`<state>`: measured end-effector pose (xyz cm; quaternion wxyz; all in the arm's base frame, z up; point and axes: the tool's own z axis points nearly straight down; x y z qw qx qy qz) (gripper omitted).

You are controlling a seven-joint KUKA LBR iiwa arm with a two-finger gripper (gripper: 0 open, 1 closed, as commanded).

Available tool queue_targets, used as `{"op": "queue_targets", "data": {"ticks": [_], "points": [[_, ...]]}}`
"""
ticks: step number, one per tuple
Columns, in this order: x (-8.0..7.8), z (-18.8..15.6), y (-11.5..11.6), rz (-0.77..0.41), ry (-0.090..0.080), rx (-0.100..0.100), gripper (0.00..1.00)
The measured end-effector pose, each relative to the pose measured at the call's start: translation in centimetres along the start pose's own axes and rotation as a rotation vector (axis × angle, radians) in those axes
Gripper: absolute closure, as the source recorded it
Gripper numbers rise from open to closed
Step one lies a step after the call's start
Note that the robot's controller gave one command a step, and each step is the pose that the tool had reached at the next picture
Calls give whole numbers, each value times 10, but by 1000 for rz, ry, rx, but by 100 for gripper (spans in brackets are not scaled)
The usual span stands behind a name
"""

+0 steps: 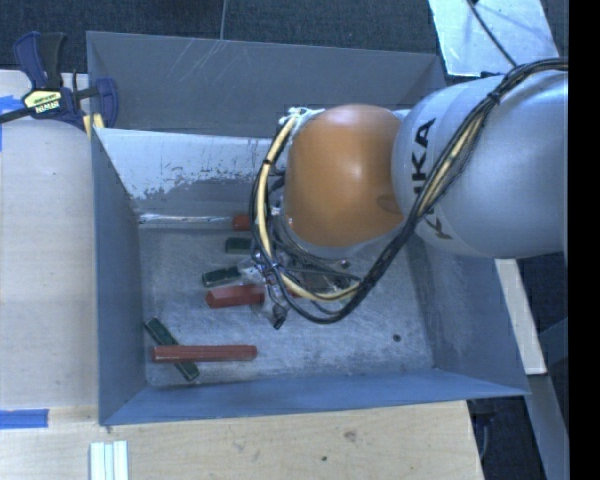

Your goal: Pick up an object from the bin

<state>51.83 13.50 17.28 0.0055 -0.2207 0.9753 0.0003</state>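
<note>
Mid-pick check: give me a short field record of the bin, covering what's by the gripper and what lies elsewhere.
gripper: low over the bin floor's middle, below the arm's orange cover
nearest: small red block and dark green piece, just to its left
front-left: long red bar crossing a dark green stick
toward back wall: red piece, partly hidden
bin: grey metal

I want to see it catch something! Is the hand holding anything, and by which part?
I cannot tell. The hand sits by a short red-brown block mid-bin, but the orange cover hides any grip.
</note>
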Motion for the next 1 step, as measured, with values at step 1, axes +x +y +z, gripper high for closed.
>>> {"op": "queue_targets", "data": {"ticks": [1], "points": [[-5,-81,57,-72,-2,-3,100]]}}
